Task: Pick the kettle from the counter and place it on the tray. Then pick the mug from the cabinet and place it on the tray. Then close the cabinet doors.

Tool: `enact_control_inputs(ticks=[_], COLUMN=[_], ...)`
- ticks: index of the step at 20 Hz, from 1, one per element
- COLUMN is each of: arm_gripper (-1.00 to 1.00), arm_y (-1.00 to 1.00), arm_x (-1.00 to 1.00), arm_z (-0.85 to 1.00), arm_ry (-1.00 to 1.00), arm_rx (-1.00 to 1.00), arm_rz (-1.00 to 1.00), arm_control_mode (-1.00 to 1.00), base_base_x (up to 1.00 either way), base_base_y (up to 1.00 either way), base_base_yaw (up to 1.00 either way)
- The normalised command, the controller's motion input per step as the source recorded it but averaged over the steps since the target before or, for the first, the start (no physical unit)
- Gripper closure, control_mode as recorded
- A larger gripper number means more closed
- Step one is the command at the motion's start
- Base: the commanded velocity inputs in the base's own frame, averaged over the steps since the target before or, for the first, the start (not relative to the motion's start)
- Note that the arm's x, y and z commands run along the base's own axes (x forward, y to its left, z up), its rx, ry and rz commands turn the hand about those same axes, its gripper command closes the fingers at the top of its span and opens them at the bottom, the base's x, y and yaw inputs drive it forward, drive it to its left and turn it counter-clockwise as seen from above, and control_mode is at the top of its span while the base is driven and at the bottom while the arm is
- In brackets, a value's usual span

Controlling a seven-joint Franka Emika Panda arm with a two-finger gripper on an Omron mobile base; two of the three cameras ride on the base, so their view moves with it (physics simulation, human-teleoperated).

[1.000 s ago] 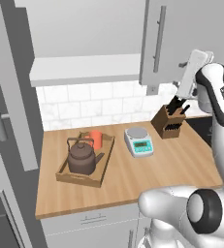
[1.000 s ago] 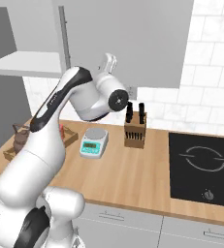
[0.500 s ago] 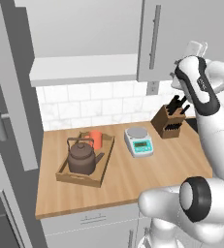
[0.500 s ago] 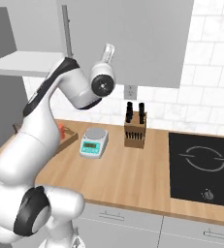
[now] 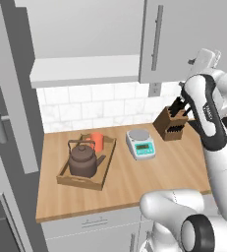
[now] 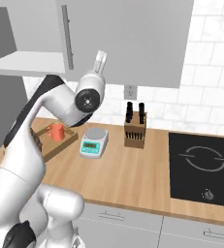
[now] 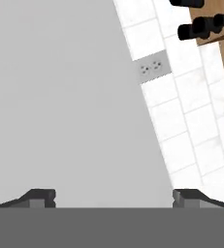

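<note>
— Where's your tool?
— My tool point(image 7: 113, 196) is up against the right cabinet door point(image 5: 184, 39), fingers spread wide, grasping nothing.
— And outward?
— At 1 o'clock in my hand view, a wall socket point(image 7: 151, 68) and knife block point(image 7: 215, 26). Down on the surface point(image 5: 134, 179), the kettle point(image 5: 84, 160) and mug point(image 5: 97, 141) sit in the tray point(image 5: 66, 178), a scale point(image 5: 140, 143) at its 3 o'clock.

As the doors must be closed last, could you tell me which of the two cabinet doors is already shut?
The right cabinet door, flush with its bar handle facing out; the left door stands swung open beside the exposed shelf.
</note>
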Motion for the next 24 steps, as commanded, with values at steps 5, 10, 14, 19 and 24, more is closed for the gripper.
enact_control_inputs(ticks=[5,10,14,19,24], arm_gripper=[-1.0,-1.0,-1.0,-1.0,-1.0], arm_y=[0.34,0.59,0.67,0.44,0.13], arm_x=[-0.92,-0.7,-0.18,0.0,0.0], arm_z=[0.08,0.0,-0.42,-0.63,-0.36], arm_ry=[0.0,0.0,0.08,0.06,0.06], arm_rx=[-0.19,-0.33,-0.36,-0.38,-0.18], arm_rz=[0.0,0.0,0.0,-0.03,-0.01], arm_control_mode=[-1.0,-1.0,-1.0,-1.0,-1.0], base_base_x=[0.0,0.0,0.0,0.0,0.0], base_base_y=[0.0,0.0,0.0,0.0,0.0], base_base_yaw=[0.0,0.0,0.0,0.0,0.0])
